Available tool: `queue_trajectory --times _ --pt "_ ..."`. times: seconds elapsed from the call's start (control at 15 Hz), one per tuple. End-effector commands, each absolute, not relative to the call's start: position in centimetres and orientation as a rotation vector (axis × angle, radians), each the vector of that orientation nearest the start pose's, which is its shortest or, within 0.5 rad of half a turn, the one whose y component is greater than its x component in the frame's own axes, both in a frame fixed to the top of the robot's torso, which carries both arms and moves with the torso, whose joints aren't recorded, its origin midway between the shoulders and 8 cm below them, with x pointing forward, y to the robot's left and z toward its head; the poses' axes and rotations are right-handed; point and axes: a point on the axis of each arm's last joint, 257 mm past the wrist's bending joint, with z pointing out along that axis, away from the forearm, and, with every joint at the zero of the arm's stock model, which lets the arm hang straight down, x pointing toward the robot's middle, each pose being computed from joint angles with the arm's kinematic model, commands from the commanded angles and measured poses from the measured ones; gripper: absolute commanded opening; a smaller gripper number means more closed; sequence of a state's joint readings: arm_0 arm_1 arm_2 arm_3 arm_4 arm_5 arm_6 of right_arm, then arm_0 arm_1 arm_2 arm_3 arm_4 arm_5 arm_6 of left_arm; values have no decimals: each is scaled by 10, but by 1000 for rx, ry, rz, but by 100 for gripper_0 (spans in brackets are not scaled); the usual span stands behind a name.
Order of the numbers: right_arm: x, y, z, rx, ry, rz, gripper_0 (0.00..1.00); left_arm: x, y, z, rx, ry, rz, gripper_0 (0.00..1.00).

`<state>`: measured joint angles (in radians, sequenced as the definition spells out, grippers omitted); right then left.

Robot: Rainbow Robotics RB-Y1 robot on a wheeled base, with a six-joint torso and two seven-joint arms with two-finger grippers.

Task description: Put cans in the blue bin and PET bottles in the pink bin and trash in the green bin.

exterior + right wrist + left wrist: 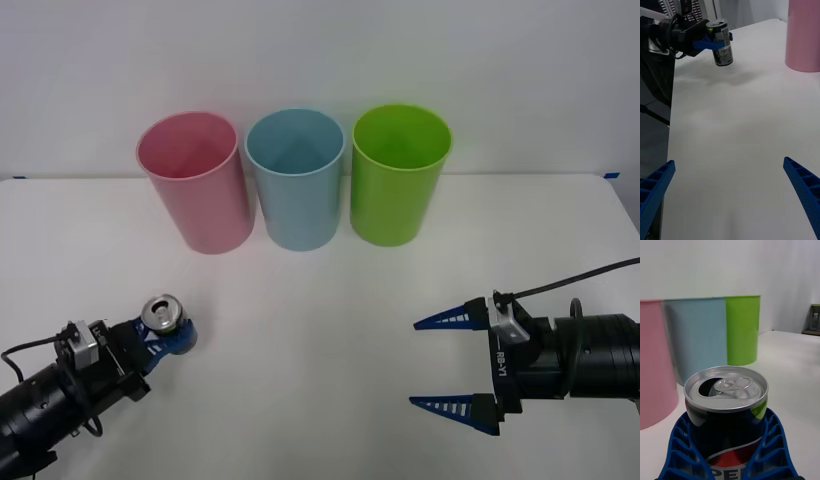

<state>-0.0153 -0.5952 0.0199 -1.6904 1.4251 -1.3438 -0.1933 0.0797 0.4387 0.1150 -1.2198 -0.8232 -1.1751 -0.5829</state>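
A small can (160, 313) with a silver top and an opened pull tab stands upright between the blue fingers of my left gripper (170, 335), which is shut on its dark body at the table's front left. In the right wrist view the can (722, 43) hangs a little above the table over its own shadow. At the back the pink bin (195, 185), the blue bin (295, 185) and the green bin (398, 180) form a row, all upright. Over the front right of the table my right gripper (415, 363) is open and holds nothing.
The white table (320, 330) has bare room between the two grippers and in front of the bins. A white wall rises right behind the bins. The table's left edge lies just beyond my left arm.
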Motion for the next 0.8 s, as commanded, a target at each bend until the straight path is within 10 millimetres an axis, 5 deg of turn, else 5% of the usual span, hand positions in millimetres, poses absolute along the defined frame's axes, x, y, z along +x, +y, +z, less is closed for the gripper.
queue_trajectory --times 0.07,0.33,0.8 --pt "341 -138 -251 -1336 1607 848 100 398 255 -243 660 1314 -500 0" --pt "341 -138 -251 -1336 1607 848 100 393 268 -235 632 1321 -495 0" --pt "341 -138 -251 -1336 1607 848 100 397 253 -201 646 1267 -534 0"
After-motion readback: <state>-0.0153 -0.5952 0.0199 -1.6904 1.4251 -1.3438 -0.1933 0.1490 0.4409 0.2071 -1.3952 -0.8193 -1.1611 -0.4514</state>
